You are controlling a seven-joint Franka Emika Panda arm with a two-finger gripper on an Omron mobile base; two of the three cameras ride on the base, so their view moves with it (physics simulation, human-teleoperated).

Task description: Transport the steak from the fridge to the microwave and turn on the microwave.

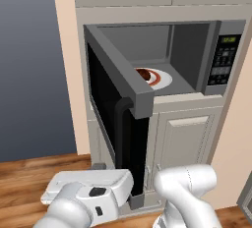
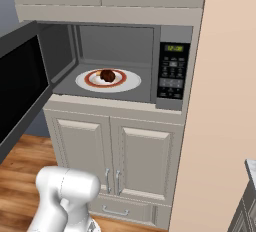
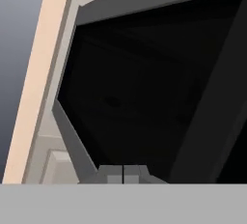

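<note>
The steak (image 2: 107, 75) is seated on the plate (image 2: 131, 82) inside the open cavity of the microwave (image 2: 172, 26), roughly at the middle of the floor. In the left base view the steak (image 1: 143, 74) is partly hidden behind the top edge of the open door (image 1: 117, 70). The transport stage is judged complete; closing the door and starting the oven are judged to remain.

The tool (image 3: 123, 174) is seen with its fingertips pressed together and nothing held between them. It is pointed at the black glass of the door (image 3: 144, 97) from close range, low and on the outer face. The steak therefore lies above the tool and beyond the door, inside the cavity, well apart from the fingertips.

Possible faults from this position:

- The door is swung wide. If it is pushed off-centre or too near the hinge, the tool may be expected to slide along the glass and the door may be left ajar. An unlatched door would probably prevent a start.
- The vertical handle (image 1: 121, 124) projects from the door. It may be caught by the tool or the wrist during the push.
- The button panel (image 2: 172, 71) is small and sits at the far right. A wrong key may be pressed by the closed fingertips if the approach is not square.
- The lower cabinet doors (image 2: 115, 168) stand near the arm's elbow; contact is possible during the swing.
</note>
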